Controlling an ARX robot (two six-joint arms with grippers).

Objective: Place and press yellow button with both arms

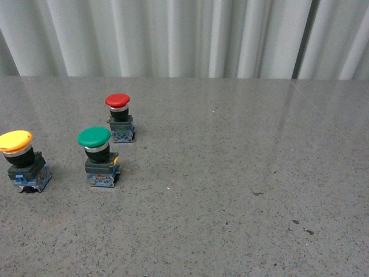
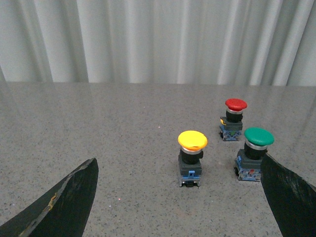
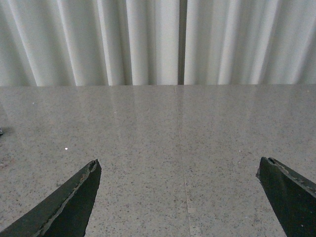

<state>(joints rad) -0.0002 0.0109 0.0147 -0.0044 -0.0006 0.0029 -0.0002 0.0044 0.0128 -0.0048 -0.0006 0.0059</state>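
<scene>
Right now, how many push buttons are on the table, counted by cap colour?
yellow button: 1
green button: 1
red button: 1
Total: 3

left end effector (image 2: 177, 159): spread wide | right end effector (image 3: 178, 160): spread wide
</scene>
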